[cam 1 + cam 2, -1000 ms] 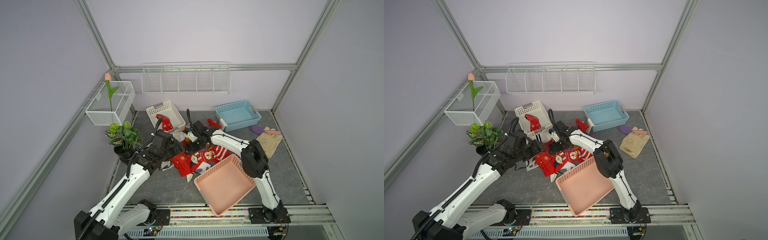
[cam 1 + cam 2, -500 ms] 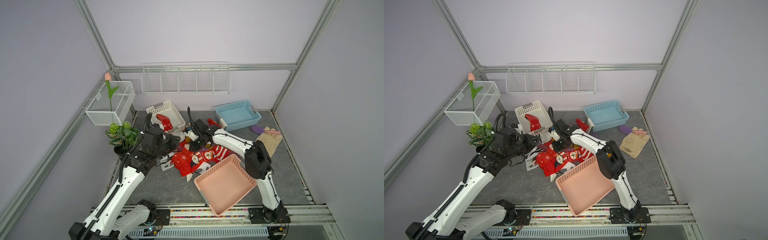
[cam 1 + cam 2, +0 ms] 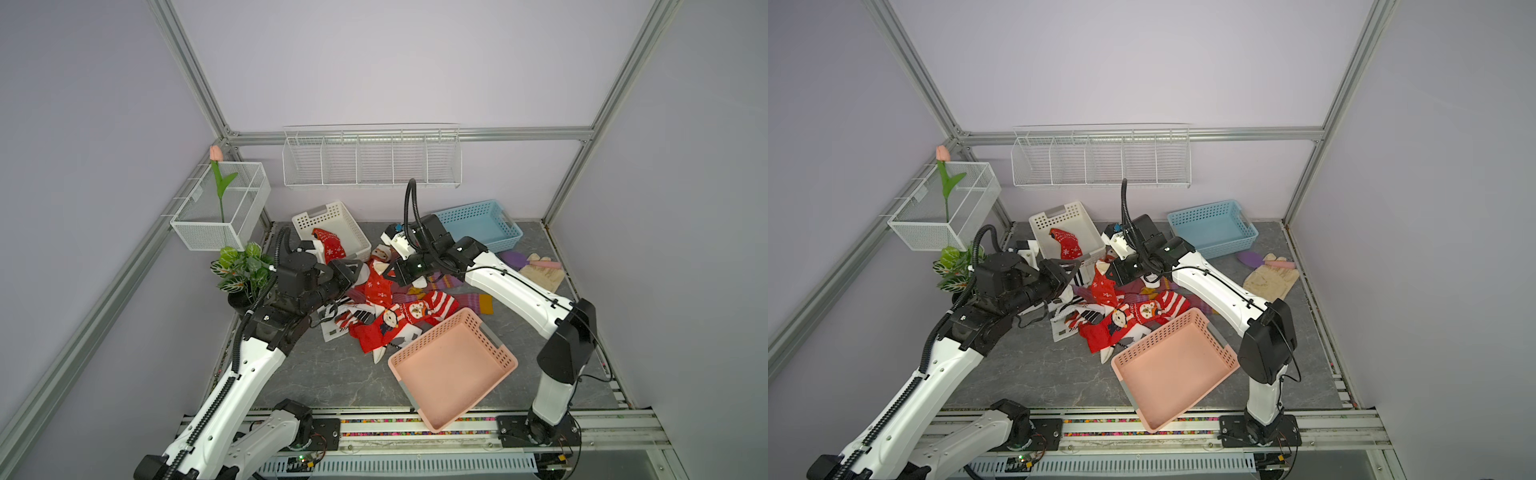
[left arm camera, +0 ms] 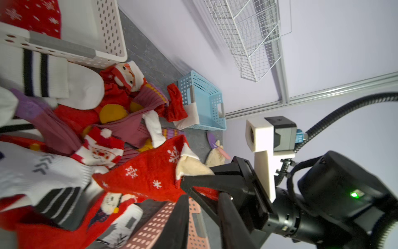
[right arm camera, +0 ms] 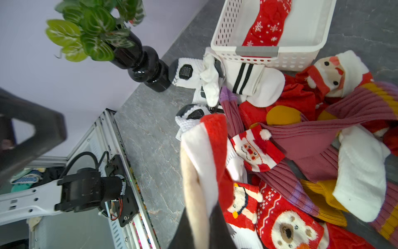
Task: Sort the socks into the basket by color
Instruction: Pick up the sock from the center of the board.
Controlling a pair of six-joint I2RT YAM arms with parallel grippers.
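My right gripper [image 3: 392, 272] is shut on the white cuff of a red snowflake sock [image 3: 377, 286], which hangs down to the pile of socks [image 3: 405, 311]; the pile mixes red, white and purple-maroon ones. The right wrist view shows that cuff [image 5: 202, 155] pinched between the jaws. My left gripper [image 3: 356, 270] hovers just left of the held sock. In the left wrist view its fingers [image 4: 181, 215] are nearly shut with nothing between them. A white basket [image 3: 305, 216] holds one red sock [image 3: 328, 245]. The blue basket [image 3: 505, 216] and the pink basket [image 3: 494, 365] hold nothing.
A potted plant [image 3: 243, 270] stands left of my left arm. Beige gloves [image 3: 540, 274] and a purple brush [image 3: 515, 259] lie at the right. A wire rack [image 3: 370, 158] and a wire box with a tulip [image 3: 220, 208] hang on the walls.
My right gripper has shut on the red snowflake sock and lifted its cuff a little. My left arm has risen beside the held sock.
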